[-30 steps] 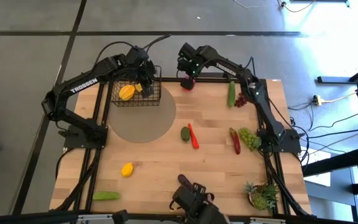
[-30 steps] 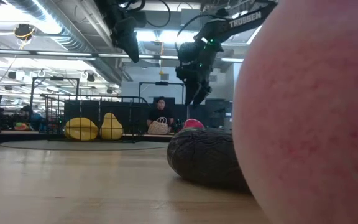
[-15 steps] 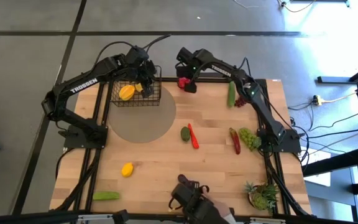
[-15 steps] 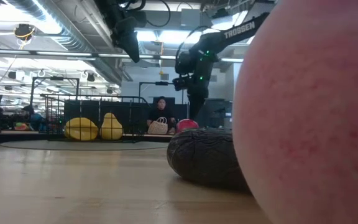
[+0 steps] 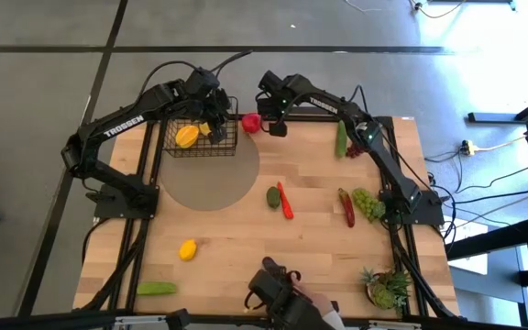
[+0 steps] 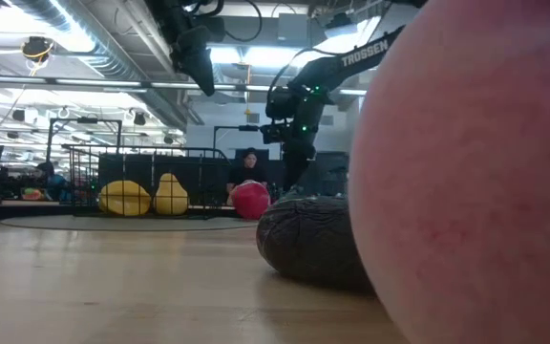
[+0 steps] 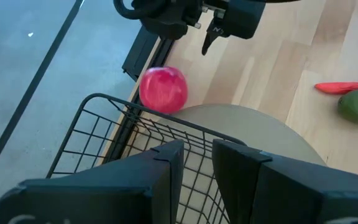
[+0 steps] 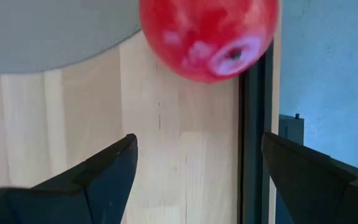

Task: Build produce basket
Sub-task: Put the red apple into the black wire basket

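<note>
- Spread wide, right gripper (image 5: pixel 268 125) jaws at the table's far edge, empty, red apple (image 5: pixel 250 122) loose just beside them on the basket side, apart from both fingers (image 8: pixel 98 177).
- Seen from the right wrist: apple (image 8: pixel 208 37) ahead of the open fingers, on the wood at the table's black rim, next to the grey round mat (image 5: pixel 211 170).
- Narrow gap only between left gripper (image 5: pixel 214 120) fingers (image 7: pixel 166 171), nothing visible between them; poised over the far right part of the basket (image 5: pixel 200 137), above its wire rim.
- Near edge: peach (image 6: pixel 475 182) and a dark ridged item (image 6: pixel 313 239) filling the low view close to the camera.
- Near left: green cucumber (image 5: pixel 157 288) and a lemon (image 5: pixel 187 249) on bare wood; near right corner: potted plant (image 5: pixel 388 286).
- Middle: green fruit (image 5: pixel 272 195) touching a red chili (image 5: pixel 285 201); to the right, another chili (image 5: pixel 346 208) beside green grapes (image 5: pixel 368 203).
- Far right: second cucumber (image 5: pixel 341 137) with dark grapes (image 5: pixel 355 148) just beside it.
- Far left: basket on the mat's far edge, holding yellow produce (image 5: pixel 187 137).
- Beyond the table: a person (image 6: pixel 248 167) in the room.
</note>
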`<state>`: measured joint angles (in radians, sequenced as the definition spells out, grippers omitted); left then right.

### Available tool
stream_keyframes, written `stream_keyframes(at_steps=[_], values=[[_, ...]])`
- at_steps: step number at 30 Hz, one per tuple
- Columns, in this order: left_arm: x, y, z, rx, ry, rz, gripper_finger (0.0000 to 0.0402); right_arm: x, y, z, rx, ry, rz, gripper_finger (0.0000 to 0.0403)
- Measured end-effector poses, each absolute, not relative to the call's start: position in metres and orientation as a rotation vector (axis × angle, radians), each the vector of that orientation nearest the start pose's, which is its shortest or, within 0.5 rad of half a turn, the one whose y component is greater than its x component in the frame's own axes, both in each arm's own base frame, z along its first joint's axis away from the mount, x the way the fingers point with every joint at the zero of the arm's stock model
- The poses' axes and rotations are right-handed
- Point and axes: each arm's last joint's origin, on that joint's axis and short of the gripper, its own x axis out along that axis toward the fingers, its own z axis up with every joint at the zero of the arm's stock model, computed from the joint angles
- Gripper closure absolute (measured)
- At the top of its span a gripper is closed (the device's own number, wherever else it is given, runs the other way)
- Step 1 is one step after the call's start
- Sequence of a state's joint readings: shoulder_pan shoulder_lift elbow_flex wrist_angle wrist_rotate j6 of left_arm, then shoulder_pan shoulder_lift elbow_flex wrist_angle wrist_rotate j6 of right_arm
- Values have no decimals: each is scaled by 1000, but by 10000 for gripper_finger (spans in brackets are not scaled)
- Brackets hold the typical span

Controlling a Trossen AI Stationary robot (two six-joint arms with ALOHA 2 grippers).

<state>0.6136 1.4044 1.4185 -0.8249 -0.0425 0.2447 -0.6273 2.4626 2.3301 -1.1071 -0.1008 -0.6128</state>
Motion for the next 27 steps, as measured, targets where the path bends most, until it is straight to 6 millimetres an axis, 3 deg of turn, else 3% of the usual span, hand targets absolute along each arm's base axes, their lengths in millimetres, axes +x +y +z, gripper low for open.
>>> stream_keyframes(at_steps=[9, 16, 27], values=[[234, 166, 357, -9, 859, 517, 327, 430, -283, 225, -206, 1128, -58, 70], [234, 166, 357, -8, 858, 517, 327, 442, -275, 228, -231, 1044, -33, 70], [234, 166, 357, -9, 858, 517, 327, 450, -281, 230, -194, 883, -20, 70]])
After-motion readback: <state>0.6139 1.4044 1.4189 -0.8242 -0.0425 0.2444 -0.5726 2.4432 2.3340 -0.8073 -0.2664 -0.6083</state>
